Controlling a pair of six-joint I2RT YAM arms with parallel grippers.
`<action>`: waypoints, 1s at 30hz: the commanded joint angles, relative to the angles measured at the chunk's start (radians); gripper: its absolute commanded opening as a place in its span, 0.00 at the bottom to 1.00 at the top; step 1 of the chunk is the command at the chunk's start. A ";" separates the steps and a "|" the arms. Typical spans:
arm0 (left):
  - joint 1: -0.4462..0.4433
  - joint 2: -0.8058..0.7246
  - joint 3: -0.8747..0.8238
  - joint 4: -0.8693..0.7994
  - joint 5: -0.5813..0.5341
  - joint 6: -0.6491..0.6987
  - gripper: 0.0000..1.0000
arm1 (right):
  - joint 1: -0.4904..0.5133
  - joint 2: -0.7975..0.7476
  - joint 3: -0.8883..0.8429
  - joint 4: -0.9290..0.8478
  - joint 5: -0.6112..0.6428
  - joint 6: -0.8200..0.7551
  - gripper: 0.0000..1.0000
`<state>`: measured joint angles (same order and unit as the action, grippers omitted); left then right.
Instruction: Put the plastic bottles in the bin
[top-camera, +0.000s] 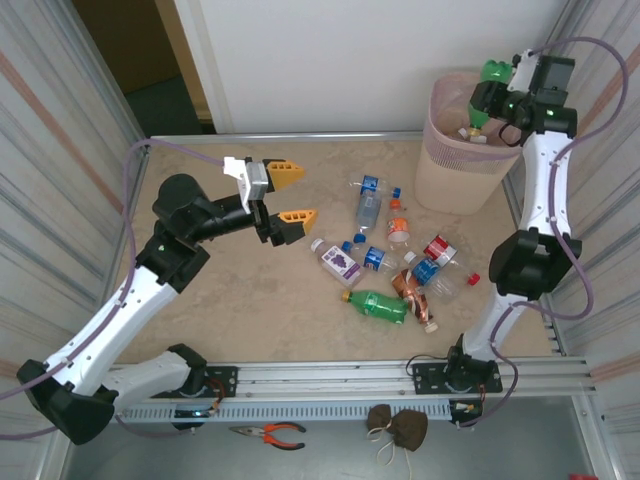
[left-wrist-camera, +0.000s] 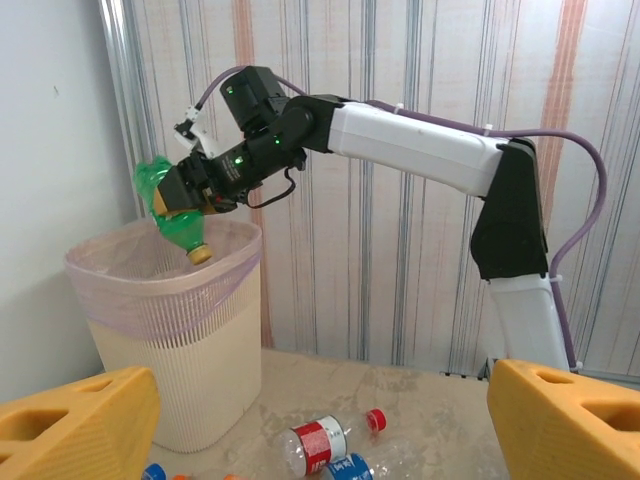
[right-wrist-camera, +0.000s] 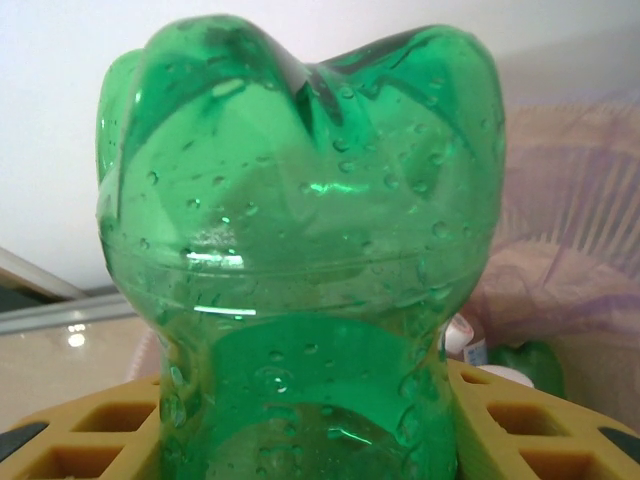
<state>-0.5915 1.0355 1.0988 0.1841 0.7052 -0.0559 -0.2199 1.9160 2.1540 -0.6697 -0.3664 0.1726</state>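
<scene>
Green soda bottle (left-wrist-camera: 172, 200), inverted with its yellow cap down, clamped in the right gripper (top-camera: 492, 98) over the mouth of the pink-beige bin (top-camera: 440, 175). Left gripper (top-camera: 303, 192) spread wide, empty, above the table (top-camera: 250, 300), left of the loose bottles (top-camera: 378, 305) lying near the bin.

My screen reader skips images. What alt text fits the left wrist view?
The right gripper holds a green bottle, cap down, above the bin. The left gripper is open, its orange fingers in the bottom corners, loose bottles on the table.
</scene>
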 joint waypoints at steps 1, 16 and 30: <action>-0.003 -0.002 -0.013 0.025 -0.015 -0.007 0.86 | 0.022 0.065 0.058 -0.102 -0.021 -0.050 0.48; 0.005 0.027 -0.029 0.028 -0.031 -0.022 0.86 | 0.060 0.339 0.255 -0.380 -0.017 -0.120 0.52; 0.013 0.047 -0.025 0.029 -0.051 -0.041 0.85 | 0.065 0.452 0.316 -0.435 0.032 -0.138 0.73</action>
<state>-0.5884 1.0821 1.0767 0.1833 0.6743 -0.0822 -0.1619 2.3436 2.4435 -1.0775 -0.3450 0.0437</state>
